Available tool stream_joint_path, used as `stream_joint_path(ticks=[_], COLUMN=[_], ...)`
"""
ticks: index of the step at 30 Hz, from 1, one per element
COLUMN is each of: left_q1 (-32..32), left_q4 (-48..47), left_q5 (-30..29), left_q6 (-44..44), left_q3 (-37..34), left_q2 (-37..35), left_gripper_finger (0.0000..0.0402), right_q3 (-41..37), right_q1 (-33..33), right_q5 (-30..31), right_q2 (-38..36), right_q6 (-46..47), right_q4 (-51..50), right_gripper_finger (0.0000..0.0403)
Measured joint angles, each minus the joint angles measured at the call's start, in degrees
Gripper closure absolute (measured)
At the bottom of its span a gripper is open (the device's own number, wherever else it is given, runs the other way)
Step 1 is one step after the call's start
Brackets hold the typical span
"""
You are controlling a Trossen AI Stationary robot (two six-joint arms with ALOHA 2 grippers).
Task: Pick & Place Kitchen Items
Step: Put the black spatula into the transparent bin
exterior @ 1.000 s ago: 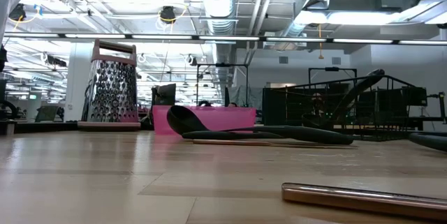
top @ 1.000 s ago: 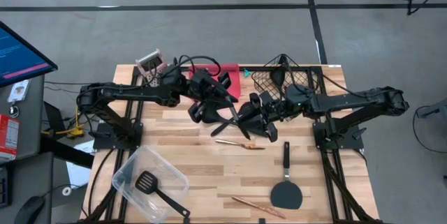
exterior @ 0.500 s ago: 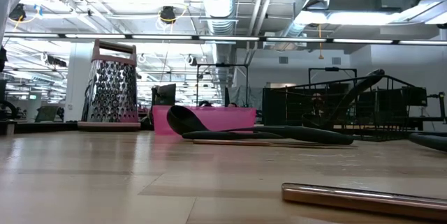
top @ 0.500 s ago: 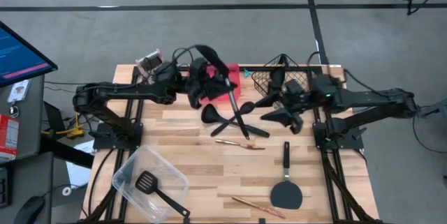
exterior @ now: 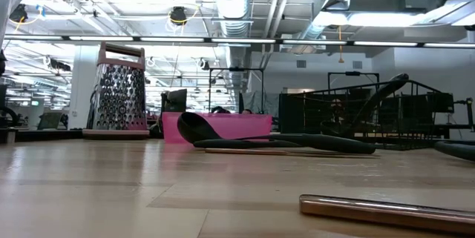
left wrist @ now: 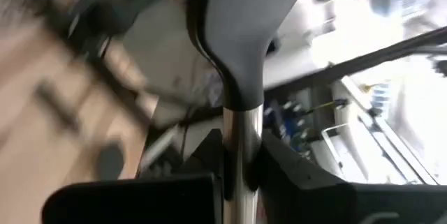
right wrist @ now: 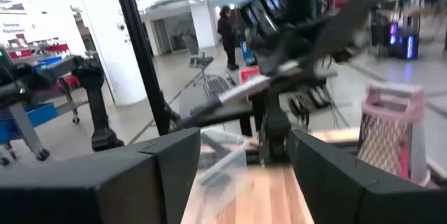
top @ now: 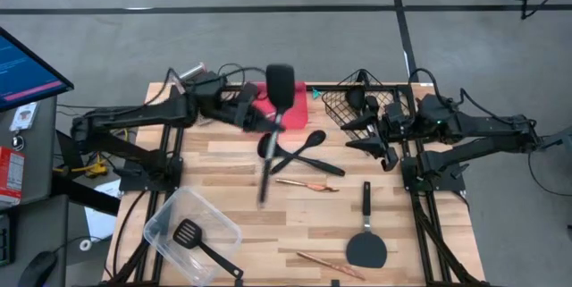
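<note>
— Since a second ago the left tool [top: 261, 119] has turned in the air with a spatula [top: 273, 126] in it; has the right arm moved too?

— Yes; the right tool [top: 374, 135] has drawn back from the middle of the tabletop [top: 232, 189] to the wire basket [top: 357, 101] at the far right, and its fingers [right wrist: 167, 175] stand apart with nothing between them.

— And the left tool's state?

— Narrow, clamped on the silver shaft of that spatula; the left wrist view shows the shaft [left wrist: 237, 147] running straight out between the fingers to the dark blade [left wrist: 244, 21]; from above the blade sits over the pink tray [top: 299, 104] and the handle end hangs over the middle boards.

— What lies under it?

— Two black spoons [top: 295, 148] crossed just beside the pink tray; near them a thin copper-coloured piece [top: 308, 184]; further toward the near edge a black turner [top: 365, 238] lies flat, and a second copper piece [top: 322, 262] sits beside it.

— Anything elsewhere?

— A clear tub [top: 192, 233] at the near left corner holds a slotted turner [top: 201, 242]; the box grater [exterior: 119, 90] stands upright at the far left; a black utensil [exterior: 375, 101] leans in the wire basket.
</note>
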Motion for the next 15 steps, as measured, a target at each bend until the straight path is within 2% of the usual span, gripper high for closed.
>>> stream_joint_path(ticks=[4,15], left_q1=[-1.92,-4.41], left_q4=[-12.85,-48.13], left_q5=[0.09,1.47], left_q6=[-4.11,-4.16], left_q3=[0.01,0.03], left_q2=[-7.25,-22.56], left_gripper_finger=[0.0372,0.0371], right_q3=[0.00,-0.02], right_q1=[0.06,0.66], right_q5=[-0.08,-0.44], right_q2=[0.05,2.09], right_q6=[1.90,1.72], right_q4=[-3.33,-6.75], right_gripper_finger=[0.0189,0.0196])
